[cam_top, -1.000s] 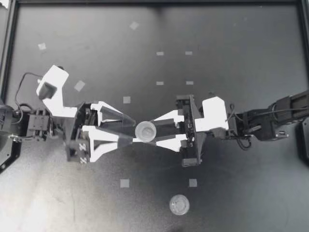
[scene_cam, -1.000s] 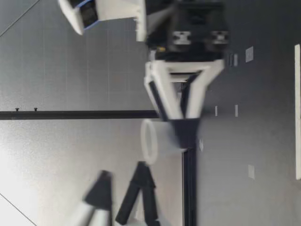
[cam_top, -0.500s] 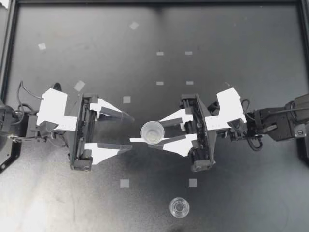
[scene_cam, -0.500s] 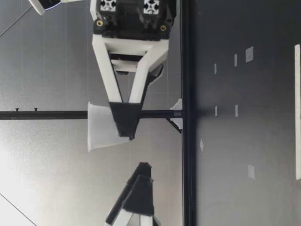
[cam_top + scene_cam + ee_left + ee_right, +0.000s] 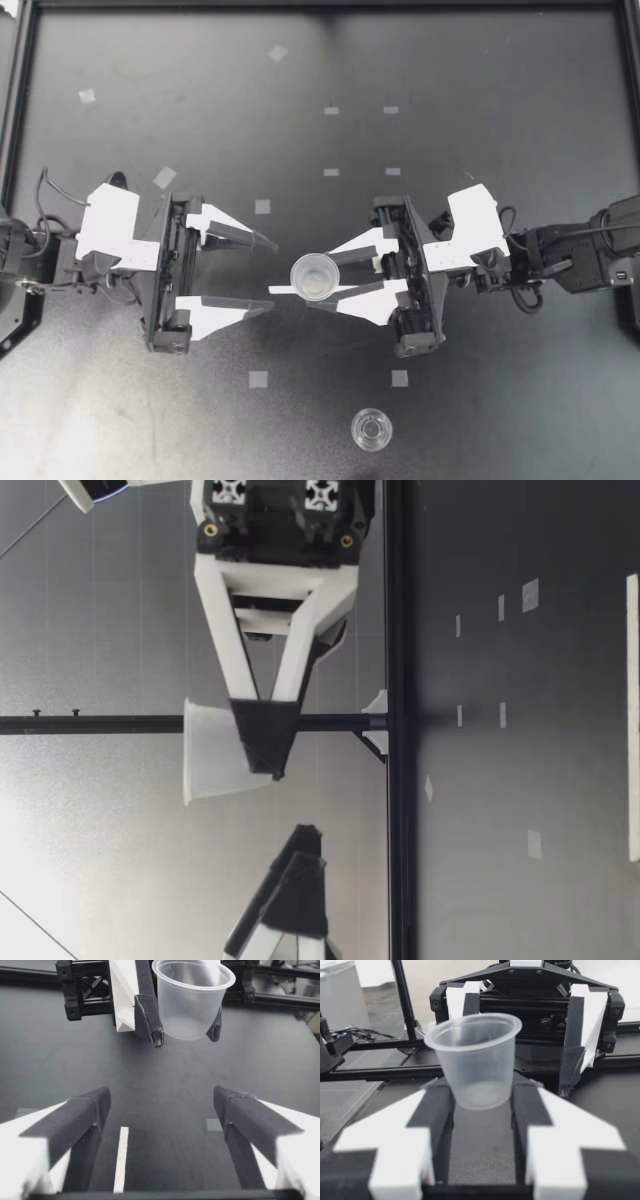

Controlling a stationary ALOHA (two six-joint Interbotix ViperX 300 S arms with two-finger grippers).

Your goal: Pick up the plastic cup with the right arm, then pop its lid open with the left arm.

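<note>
A small clear plastic cup (image 5: 314, 274) hangs upright above the black table, with my right gripper (image 5: 308, 279) shut on its lower half. In the right wrist view the cup (image 5: 477, 1067) sits between the dark pads (image 5: 436, 1110), rim up. My left gripper (image 5: 272, 275) stands open just left of it, apart from the cup and holding nothing. The left wrist view has the cup (image 5: 192, 1000) ahead of and above its spread fingers (image 5: 75, 1115). In the low view the cup (image 5: 213, 765) is well above the table, and the left fingertips (image 5: 295, 885) sit lower beside it.
A small clear lid lies on the table near the front edge, right of the middle. Small pale tape squares (image 5: 259, 379) dot the dark table (image 5: 480, 120). A black frame rail (image 5: 320, 4) runs along the back.
A second ago both grippers were at the cup. My left gripper has drawn back to the left, and my right gripper has risen with the cup. Almost nothing moved in the last half second.
</note>
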